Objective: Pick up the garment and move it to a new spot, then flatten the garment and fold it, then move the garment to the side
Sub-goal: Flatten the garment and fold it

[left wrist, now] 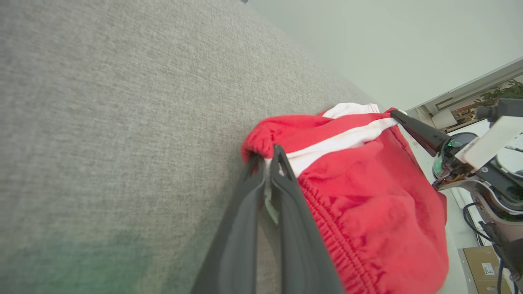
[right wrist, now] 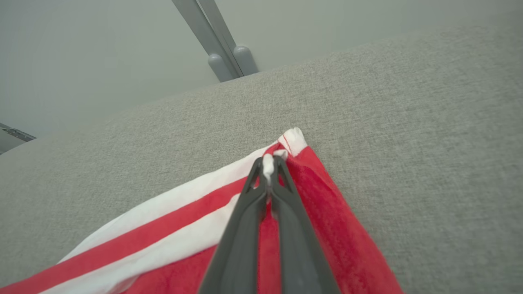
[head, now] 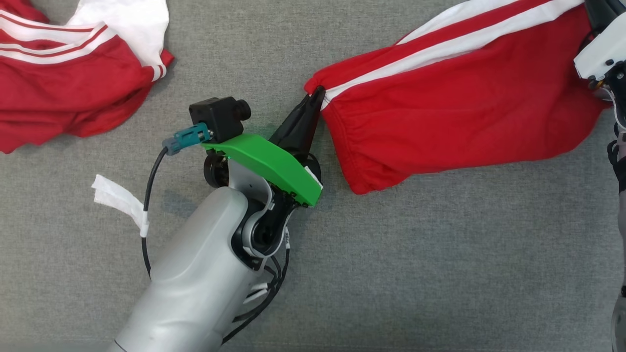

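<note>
Between both fingertip pairs: garment (head: 464,112) stretched out, left gripper (head: 317,98) and right gripper (right wrist: 269,163) each clamped on a corner. Probably mid-flatten; fold and side move remain.

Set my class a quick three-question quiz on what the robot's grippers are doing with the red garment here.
1. True or false: the left gripper hangs open above the red garment.
2. The right gripper pinches: A) a white-striped corner of the garment; B) its gathered elastic edge; C) nothing.
3. How many red-and-white garments show in the head view?
Key: 1 false, it is shut on the gathered edge; 2 A; 3 two, the second garment lies at upper left.
</note>
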